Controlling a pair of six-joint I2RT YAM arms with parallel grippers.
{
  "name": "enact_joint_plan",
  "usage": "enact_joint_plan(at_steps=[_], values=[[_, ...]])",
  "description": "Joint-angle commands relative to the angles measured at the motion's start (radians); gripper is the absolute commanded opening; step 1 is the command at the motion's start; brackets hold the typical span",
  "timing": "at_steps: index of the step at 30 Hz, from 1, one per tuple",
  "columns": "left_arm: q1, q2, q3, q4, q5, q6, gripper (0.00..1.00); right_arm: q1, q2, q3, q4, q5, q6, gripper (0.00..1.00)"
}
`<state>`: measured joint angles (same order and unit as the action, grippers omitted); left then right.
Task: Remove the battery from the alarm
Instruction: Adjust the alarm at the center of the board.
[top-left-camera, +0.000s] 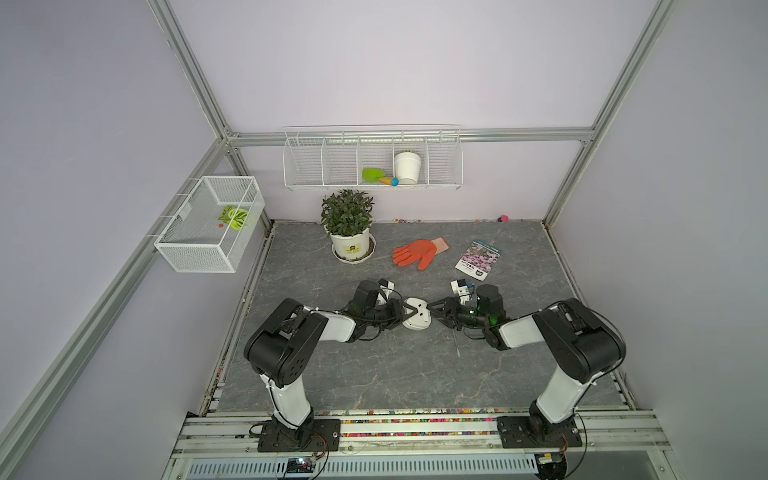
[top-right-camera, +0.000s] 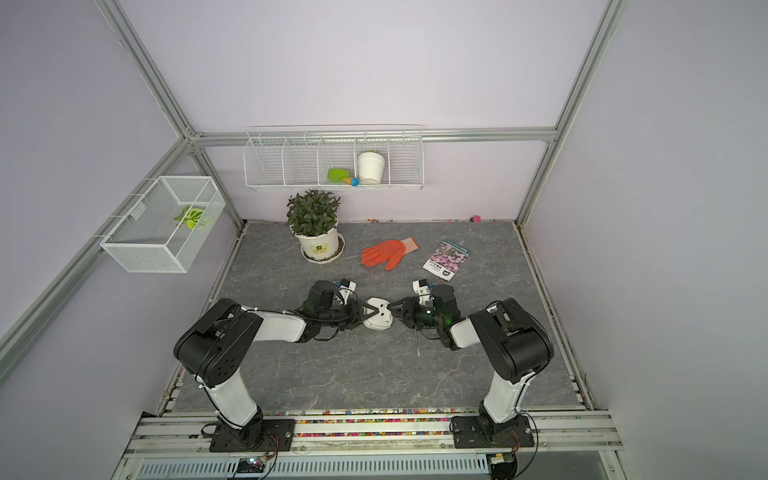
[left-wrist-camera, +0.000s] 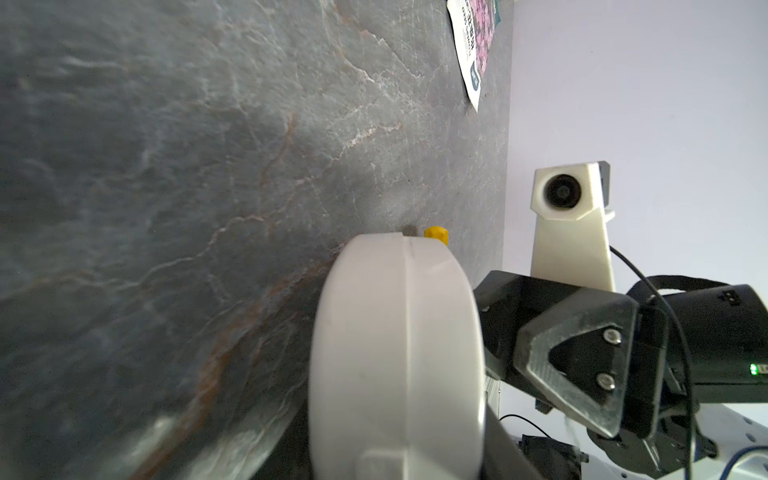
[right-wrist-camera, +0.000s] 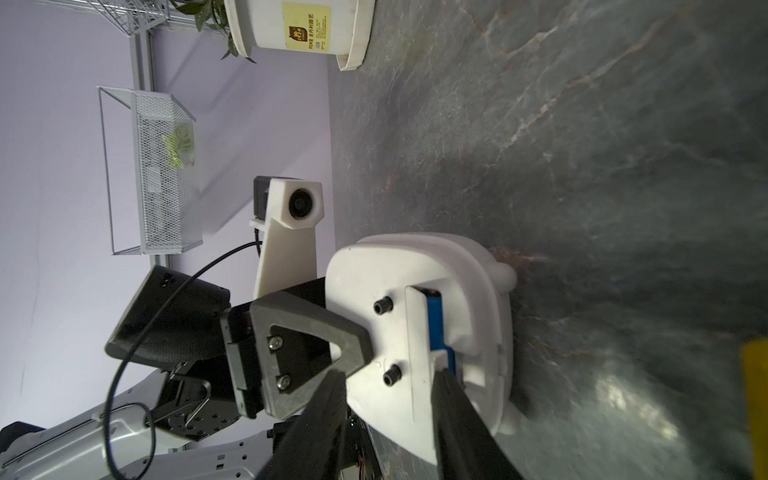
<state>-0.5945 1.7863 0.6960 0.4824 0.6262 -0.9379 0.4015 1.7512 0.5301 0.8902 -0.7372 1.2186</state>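
Observation:
The white alarm (top-left-camera: 417, 319) (top-right-camera: 378, 318) lies tilted at mid-table, back up, between both grippers. My left gripper (top-left-camera: 409, 311) (left-wrist-camera: 395, 415) is shut across its thickness; its rim (left-wrist-camera: 395, 332) fills the left wrist view. In the right wrist view the alarm's back (right-wrist-camera: 365, 282) shows two black knobs, a raised white cover edge (right-wrist-camera: 417, 353) and the blue battery (right-wrist-camera: 434, 324) in its recess. My right gripper (top-left-camera: 431, 313) (right-wrist-camera: 392, 372) stands open astride that cover. One fingertip (right-wrist-camera: 446, 374) reaches in beside the battery. The other hangs over the back.
A potted plant (top-left-camera: 348, 224), an orange glove (top-left-camera: 417, 253) and a seed packet (top-left-camera: 478, 257) lie behind the arms. A wire shelf (top-left-camera: 372, 183) hangs on the back wall and a mesh basket (top-left-camera: 210, 249) on the left. A thin grey rod (top-left-camera: 456, 345) lies by the right arm.

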Motion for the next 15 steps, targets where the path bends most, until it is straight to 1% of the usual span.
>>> enact_joint_plan(at_steps=[1,5,7,8,11,15], values=[[-0.019,0.015,0.005,-0.047,-0.014,0.022,0.09,-0.002,-0.065,-0.003,0.028,-0.052,-0.023,0.4],[-0.019,0.013,0.005,-0.053,-0.017,0.025,0.09,-0.056,-0.104,-0.033,-0.081,-0.052,-0.098,0.41],[-0.019,0.013,0.006,-0.057,-0.019,0.026,0.11,-0.088,-0.13,-0.046,-0.154,-0.048,-0.151,0.41],[-0.019,0.012,0.007,-0.062,-0.023,0.028,0.13,-0.104,-0.149,-0.051,-0.213,-0.042,-0.189,0.41],[-0.018,0.002,0.007,-0.095,-0.048,0.039,0.29,-0.125,-0.221,-0.03,-0.42,-0.009,-0.332,0.42],[-0.007,-0.015,0.003,-0.146,-0.089,0.055,0.46,-0.124,-0.32,0.032,-0.694,0.053,-0.513,0.43]])
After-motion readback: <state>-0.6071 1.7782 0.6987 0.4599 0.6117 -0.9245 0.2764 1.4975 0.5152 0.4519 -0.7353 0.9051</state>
